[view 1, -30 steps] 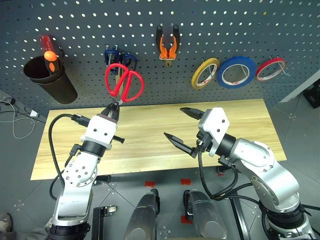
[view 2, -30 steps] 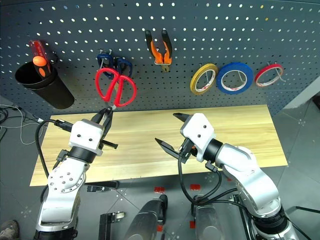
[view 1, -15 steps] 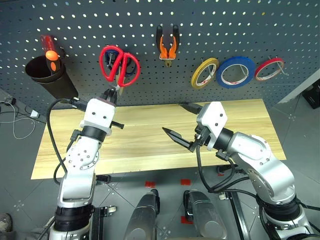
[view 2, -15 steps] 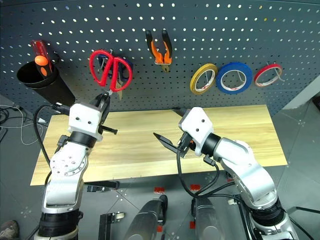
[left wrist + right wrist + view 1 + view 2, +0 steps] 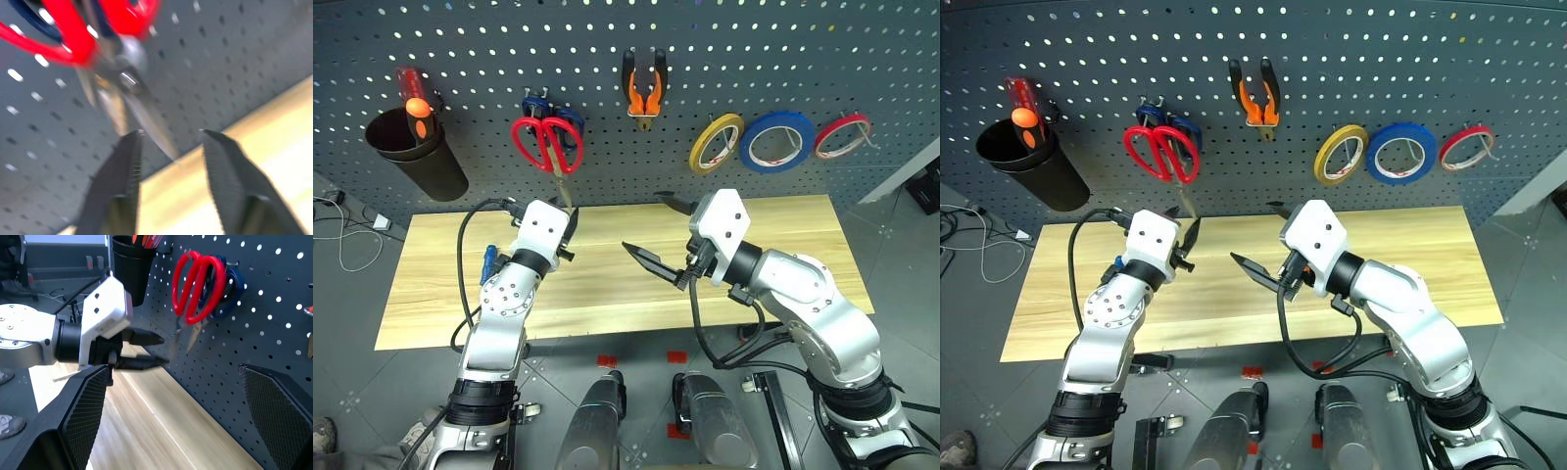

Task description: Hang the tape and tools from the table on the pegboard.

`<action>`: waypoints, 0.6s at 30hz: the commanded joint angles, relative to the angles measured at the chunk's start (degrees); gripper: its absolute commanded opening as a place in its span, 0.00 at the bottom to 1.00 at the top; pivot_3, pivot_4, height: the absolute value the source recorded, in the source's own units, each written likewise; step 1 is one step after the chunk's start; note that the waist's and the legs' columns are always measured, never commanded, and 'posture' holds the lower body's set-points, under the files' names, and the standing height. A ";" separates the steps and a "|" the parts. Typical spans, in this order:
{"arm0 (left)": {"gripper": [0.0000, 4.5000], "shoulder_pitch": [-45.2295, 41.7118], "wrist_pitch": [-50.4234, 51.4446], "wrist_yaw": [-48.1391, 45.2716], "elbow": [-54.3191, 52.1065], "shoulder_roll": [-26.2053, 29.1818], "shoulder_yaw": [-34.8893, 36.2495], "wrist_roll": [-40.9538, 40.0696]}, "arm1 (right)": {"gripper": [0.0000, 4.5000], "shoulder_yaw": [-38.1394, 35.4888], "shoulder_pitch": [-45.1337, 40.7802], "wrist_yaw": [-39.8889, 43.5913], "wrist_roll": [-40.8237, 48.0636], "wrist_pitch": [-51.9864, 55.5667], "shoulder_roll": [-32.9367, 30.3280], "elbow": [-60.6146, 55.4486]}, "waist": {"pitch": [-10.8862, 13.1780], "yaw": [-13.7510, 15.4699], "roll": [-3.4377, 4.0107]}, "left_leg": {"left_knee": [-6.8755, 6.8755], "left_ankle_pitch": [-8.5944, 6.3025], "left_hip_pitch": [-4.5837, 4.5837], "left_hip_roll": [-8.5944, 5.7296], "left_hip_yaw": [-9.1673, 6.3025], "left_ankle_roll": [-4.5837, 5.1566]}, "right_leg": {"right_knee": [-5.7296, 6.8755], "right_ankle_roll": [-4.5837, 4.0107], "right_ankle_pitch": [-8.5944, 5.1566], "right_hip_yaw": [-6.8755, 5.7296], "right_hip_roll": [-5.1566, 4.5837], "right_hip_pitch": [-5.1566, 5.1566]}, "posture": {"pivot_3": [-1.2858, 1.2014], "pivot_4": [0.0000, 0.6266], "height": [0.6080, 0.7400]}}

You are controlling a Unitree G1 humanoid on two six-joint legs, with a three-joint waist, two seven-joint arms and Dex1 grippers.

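The red-handled scissors (image 5: 548, 144) hang on the pegboard (image 5: 460, 39), blades down, in front of blue-handled scissors (image 5: 534, 102). My left gripper (image 5: 566, 221) is open just below them, and the blade tips (image 5: 159, 142) stand loose between its fingers. The right gripper (image 5: 641, 222) is open over the middle of the table (image 5: 783, 225) with nothing in it. The blue tape (image 5: 775, 141) and the orange-and-black pliers (image 5: 643, 90) hang on the board. The screwdriver's blue handle (image 5: 487, 262) shows on the table beside my left forearm, partly hidden.
A yellow roll (image 5: 716, 143) and a red roll (image 5: 842, 135) hang on either side of the blue tape. A black cup (image 5: 416, 152) on the board's left holds a red-and-orange-handled tool (image 5: 411, 101). Grey floor lies beyond the table's ends.
My left gripper carried the red scissors up against the board, then opened and dropped below them. The scissors now hang on their own. The right arm barely moved.
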 commanded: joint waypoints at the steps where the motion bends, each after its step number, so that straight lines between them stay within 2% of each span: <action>1: 0.73 3.20 5.94 0.14 -0.83 -0.52 2.33 -2.02 | 1.00 1.39 0.80 -1.07 -0.86 -0.29 0.65 -2.13 | 0.00 -0.31 0.00 | 0.00 0.00 0.00 0.00 0.01 0.00 | 0.00 0.00 0.00 0.01 0.00 0.00 | 0.47 0.54 1.00; 2: 0.80 4.51 9.55 -0.26 -0.12 -0.84 3.63 -3.57 | 1.00 2.33 0.79 -1.75 -1.19 1.50 0.87 -2.02 | 0.00 -0.47 0.00 | 0.00 0.00 0.00 0.00 0.03 0.00 | 0.00 0.00 0.00 0.04 0.00 0.00 | 0.47 0.54 1.00; 7: 0.80 7.17 21.68 -1.59 1.91 -1.41 12.44 -12.43 | 1.00 7.68 -0.61 -5.89 -3.88 11.44 2.13 -1.95 | 0.00 -0.63 0.00 | 0.01 0.00 0.00 0.02 0.00 0.00 | 0.07 0.00 0.00 0.06 0.02 -0.08 | 0.47 0.56 1.00; 9: 0.80 6.07 27.84 -5.11 6.69 2.05 15.17 -15.62 | 1.00 10.82 -2.12 -7.25 -5.01 16.64 2.79 -1.60 | 0.00 -0.49 0.00 | 0.03 0.00 -0.01 0.02 -0.01 0.00 | 0.10 0.00 0.00 0.04 0.02 -0.09 | 0.48 0.56 1.00; 13: 0.97 2.56 26.65 -7.30 14.88 7.37 20.15 -18.60 | 1.00 12.81 -5.86 -9.58 -5.01 23.34 7.16 -1.79 | 0.02 -0.42 -0.01 | 0.04 -0.05 -0.01 0.02 -0.04 0.09 | 0.20 -0.04 0.02 0.03 0.02 -0.14 | 0.48 0.60 1.00; 18: 0.99 0.04 25.39 -9.50 20.73 12.63 19.93 -18.52 | 1.00 13.29 -10.22 -11.15 -4.65 28.50 10.98 -0.96 | 0.11 -0.13 0.00 | 0.02 -0.08 -0.01 0.00 -0.04 0.12 | 0.04 -0.04 0.03 0.04 0.00 -0.12 | 0.48 0.65 1.00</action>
